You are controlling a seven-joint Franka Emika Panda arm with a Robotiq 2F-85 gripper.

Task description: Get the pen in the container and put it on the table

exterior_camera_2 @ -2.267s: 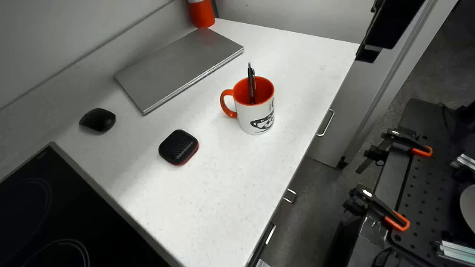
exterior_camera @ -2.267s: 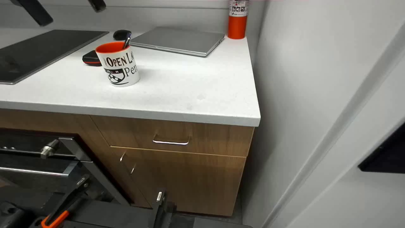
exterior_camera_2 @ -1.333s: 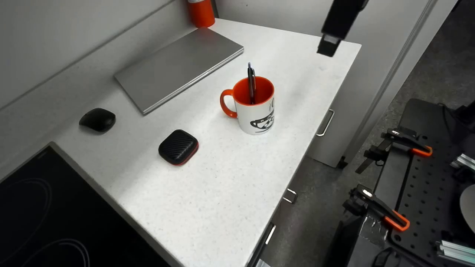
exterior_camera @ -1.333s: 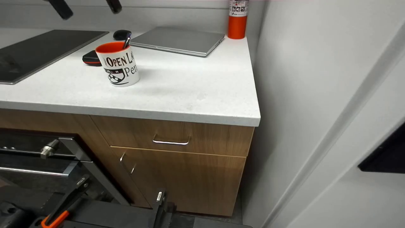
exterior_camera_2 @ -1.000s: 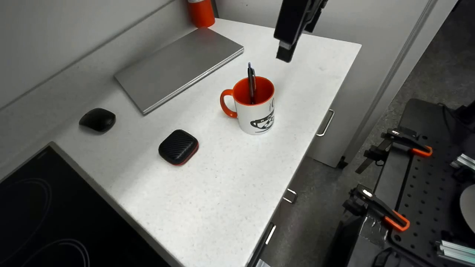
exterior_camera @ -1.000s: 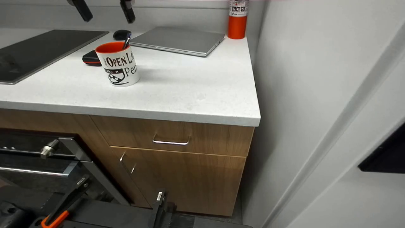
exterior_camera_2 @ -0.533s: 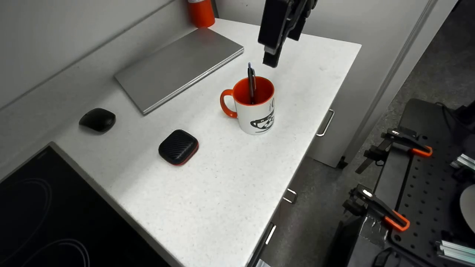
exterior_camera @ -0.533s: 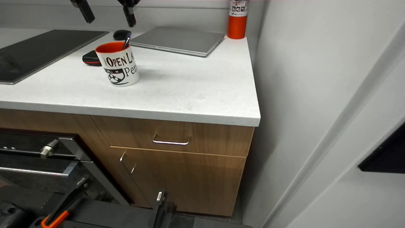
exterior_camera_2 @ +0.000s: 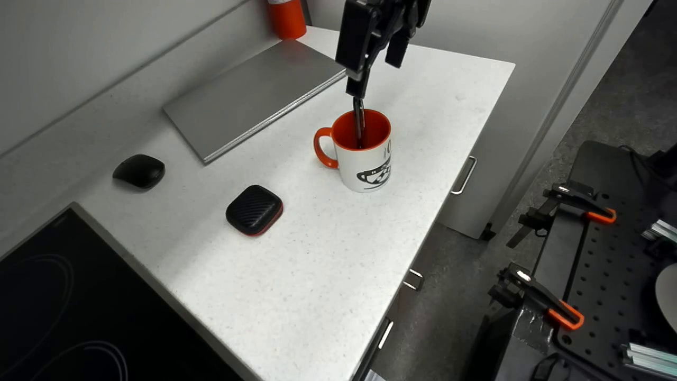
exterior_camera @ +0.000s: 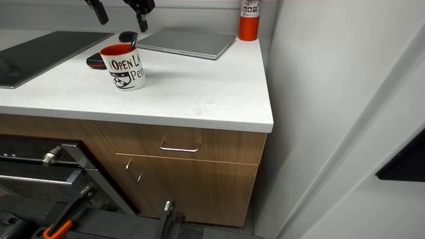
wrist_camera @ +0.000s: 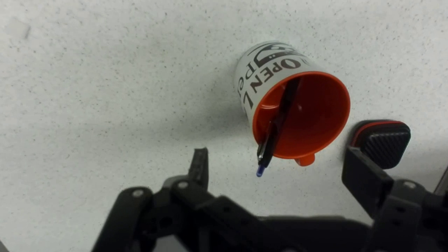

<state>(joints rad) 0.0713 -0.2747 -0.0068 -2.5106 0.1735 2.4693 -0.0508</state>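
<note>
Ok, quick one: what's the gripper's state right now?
Gripper: open, holding nothing; the pen leans in the mug between the spread fingers in the wrist view.

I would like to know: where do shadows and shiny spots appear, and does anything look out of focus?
Wrist view: small glints inside the mug, a soft shadow on the countertop left of it, and the pincer seems slightly out of focus; in an exterior view: a faint shadow right of the mug, and a bright glint on the drawer handle.

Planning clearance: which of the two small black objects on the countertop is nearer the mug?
The squarish case with red edging; the black computer mouse lies farther from the mug.
</note>
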